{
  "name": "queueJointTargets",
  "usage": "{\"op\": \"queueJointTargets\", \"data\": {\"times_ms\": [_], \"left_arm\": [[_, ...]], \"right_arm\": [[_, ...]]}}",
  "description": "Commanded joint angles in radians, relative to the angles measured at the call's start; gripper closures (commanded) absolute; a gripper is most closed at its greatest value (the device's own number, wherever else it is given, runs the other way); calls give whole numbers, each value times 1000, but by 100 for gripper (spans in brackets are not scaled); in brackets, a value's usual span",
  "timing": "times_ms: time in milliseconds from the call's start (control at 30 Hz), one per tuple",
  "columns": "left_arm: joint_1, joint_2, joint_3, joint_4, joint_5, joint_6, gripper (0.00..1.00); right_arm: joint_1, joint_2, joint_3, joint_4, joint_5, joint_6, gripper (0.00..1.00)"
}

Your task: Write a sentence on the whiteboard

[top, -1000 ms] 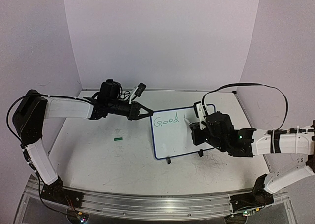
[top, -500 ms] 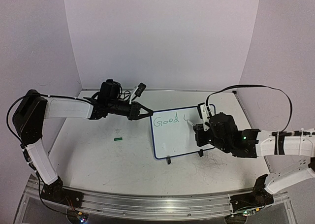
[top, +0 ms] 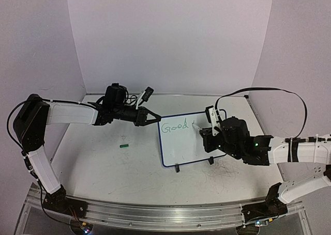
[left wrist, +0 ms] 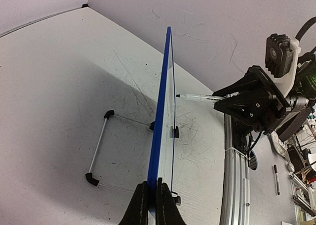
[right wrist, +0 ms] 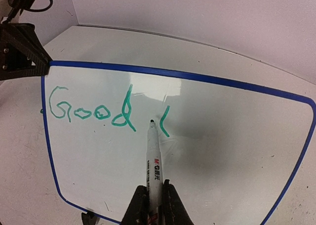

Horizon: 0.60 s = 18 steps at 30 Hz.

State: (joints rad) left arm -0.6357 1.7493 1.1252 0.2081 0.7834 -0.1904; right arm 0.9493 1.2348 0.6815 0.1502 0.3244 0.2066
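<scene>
Marker [right wrist: 154,165] — clamped in right gripper [right wrist: 153,193] — returned beside stroke [right wrist: 164,121] at 3 o'clock of "Good"; left gripper [left wrist: 151,188] pinched whiteboard [right wrist: 222,146]; sentence [right wrist: 101,113] barely begun.

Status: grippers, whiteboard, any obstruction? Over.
Left gripper: jaws shut on whiteboard edge. Right gripper: jaws shut on marker. Sentence reads "Good" plus one stroke. Nothing blocking.

From above, the right gripper [top: 203,133] covered part of the right edge of the whiteboard [top: 178,147]. A green speck [top: 123,146] toward the left edge of the tabletop [top: 103,165] was too small to identify. Left wrist view: whiteboard edge-on, its face a narrow sliver.
</scene>
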Motion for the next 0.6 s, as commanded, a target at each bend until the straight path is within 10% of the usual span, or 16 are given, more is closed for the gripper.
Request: {"op": "queueJointTargets", "data": {"times_ms": [0, 567], "left_arm": [[-19, -24, 2, -4, 10, 31, 100], [-19, -25, 1, -7, 13, 33, 100]], "right_arm": [[-2, 17, 55, 40, 21, -9, 100], [-2, 53, 49, 7, 88, 13, 100]]}}
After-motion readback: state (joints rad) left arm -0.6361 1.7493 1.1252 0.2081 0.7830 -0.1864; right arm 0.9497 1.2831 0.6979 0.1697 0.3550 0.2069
